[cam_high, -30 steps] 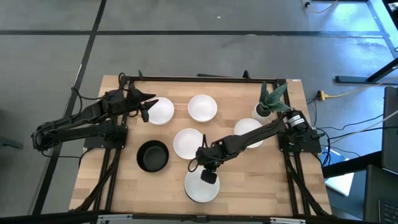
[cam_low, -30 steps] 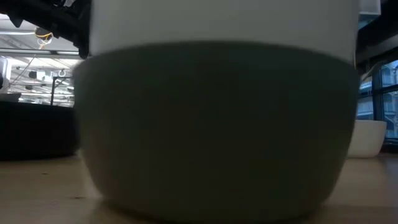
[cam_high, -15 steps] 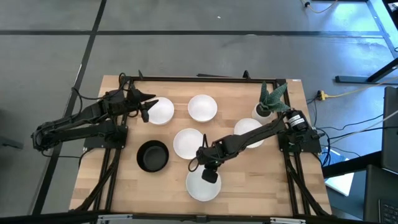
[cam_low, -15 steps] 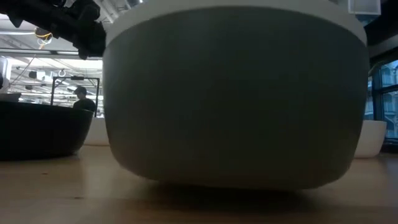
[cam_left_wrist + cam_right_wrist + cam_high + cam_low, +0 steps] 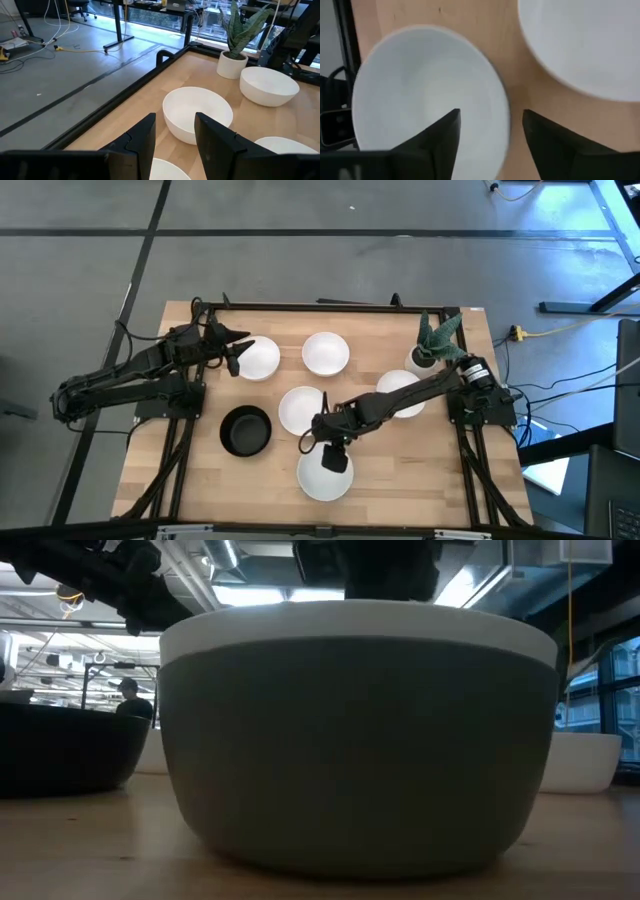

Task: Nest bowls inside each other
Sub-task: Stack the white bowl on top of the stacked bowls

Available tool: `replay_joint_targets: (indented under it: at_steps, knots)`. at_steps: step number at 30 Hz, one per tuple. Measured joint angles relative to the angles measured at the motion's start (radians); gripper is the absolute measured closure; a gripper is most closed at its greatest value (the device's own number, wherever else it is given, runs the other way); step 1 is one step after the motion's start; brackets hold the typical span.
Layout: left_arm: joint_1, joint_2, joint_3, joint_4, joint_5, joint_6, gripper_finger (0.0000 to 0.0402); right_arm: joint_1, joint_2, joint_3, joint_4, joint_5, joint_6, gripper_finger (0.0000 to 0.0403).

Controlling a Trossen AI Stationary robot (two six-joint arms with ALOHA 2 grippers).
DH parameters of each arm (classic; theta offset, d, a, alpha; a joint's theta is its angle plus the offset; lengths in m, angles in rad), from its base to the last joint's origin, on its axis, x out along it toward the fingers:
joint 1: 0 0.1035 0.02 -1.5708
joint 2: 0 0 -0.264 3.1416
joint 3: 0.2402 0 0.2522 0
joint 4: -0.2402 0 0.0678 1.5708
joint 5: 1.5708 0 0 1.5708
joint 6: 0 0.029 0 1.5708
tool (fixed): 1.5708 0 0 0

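So a white bowl nested in a dark grey bowl (image 5: 358, 750) is seen sitting at the near edge of the light wooden table (image 5: 400, 460), with just the white rim showing above the grey wall in the low view. From above only the white inside (image 5: 325, 476) can be made out. The right gripper (image 5: 333, 461) is hung right over the far rim of that stack, and its two dark fingers (image 5: 432, 137) are spread apart with the bowl's rim between them, nothing being clamped. Looks like the bowl has been let go, though that's a guess.

The other bowls are scattered farther back: a smooth round black bowl (image 5: 245, 430) to the left, a white bowl (image 5: 302, 409) just behind the stack beside the right arm, another white one (image 5: 326, 353) at the back middle, and one (image 5: 398, 392) partly covered by the right forearm.

The left gripper (image 5: 234, 360) is parked at the rim of the back-left white bowl (image 5: 257, 359), fingers (image 5: 145, 140) held partly apart and nothing gripped.

What the next move hinges on: the centre white bowl lies just behind the right jaws, so it's probably best reached by the right arm.
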Motion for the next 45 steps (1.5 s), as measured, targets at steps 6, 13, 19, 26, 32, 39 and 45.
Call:
replay_joint_targets:
  at_steps: [6, 13, 19, 26, 32, 39, 45]
  knots:
    - [0.0, 0.0, 0.0, 0.0, 0.0, 0.0, 0.0272, -0.005, 0.0, 0.139, -0.31, 0.232, -0.021, 0.0181]
    - [0.0, 0.0, 0.0, 0.0, 0.0, 0.0, 0.0272, -0.005, -0.027, 0.16, -0.585, 0.437, 0.032, 0.0181]
    - [0.0, 0.0, 0.0, 0.0, 0.0, 0.0, 0.0272, 0.004, -0.171, -0.017, -0.518, 0.444, 0.091, 0.0197]
    - [0.0, 0.0, 0.0, -0.002, 0.0, 0.052, 0.0272, 0.023, -0.456, -0.301, -0.35, 0.468, 0.219, 0.0206]
    - [0.0, 0.0, 0.0, -0.002, -0.001, 0.052, 0.0272, 0.075, -0.669, -0.557, -0.152, 0.465, 0.219, 0.0206]
    - [0.0, 0.0, 0.0, -0.011, -0.001, 0.052, 0.0272, 0.115, -0.756, -0.77, -0.03, 0.375, 0.264, 0.0206]
    - [0.0, 0.0, 0.0, -0.015, -0.003, 0.052, 0.0272, 0.122, -0.745, -0.848, -0.005, 0.375, 0.346, 0.0206]
